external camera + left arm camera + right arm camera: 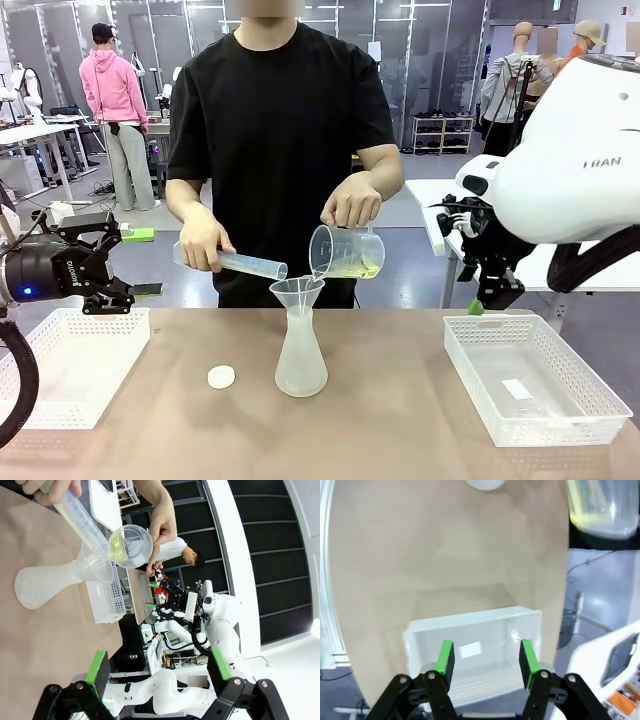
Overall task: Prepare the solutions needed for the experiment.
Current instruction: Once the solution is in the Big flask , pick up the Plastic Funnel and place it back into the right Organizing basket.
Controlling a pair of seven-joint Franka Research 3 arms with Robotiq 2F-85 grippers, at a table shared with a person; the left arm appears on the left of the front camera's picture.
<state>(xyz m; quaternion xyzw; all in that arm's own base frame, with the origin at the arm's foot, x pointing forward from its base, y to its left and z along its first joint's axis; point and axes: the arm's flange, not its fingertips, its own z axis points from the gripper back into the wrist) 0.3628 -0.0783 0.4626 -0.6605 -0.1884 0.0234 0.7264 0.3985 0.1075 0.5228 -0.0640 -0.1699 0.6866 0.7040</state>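
- Solutions (358, 270): pale yellow-green liquid, a shallow layer pooled in the low side of a tilted clear beaker (340, 245), above the middle of the table (400, 420).
- Beaker gripped at the handle by the person's hand (352, 205) on the robot's right side; spout tipped down, just over the rim of the funnel (297, 292).
- Funnel seated in the neck of a translucent conical flask (300, 362), upright on the table, mid-width.
- Clear graduated cylinder (245, 263) held nearly level in the person's other hand (203, 243), open end just above the funnel rim, opposite the beaker.
- Small white round cap (221, 376) flat on the table, just beside the flask on the robot's left.
- Left gripper (140, 262): raised over the left basket (70, 370), fingers pointing toward the flask, jaws spread wide, nothing between the green pads.
- Right gripper (485, 303): pointing down over the left side of the right basket (540, 385), jaws partly apart, gap between the pads clear, nothing gripped.
- Right basket: white, perforated walls, a small white slip on its floor.
- Both grippers well apart from the beaker, funnel and flask.
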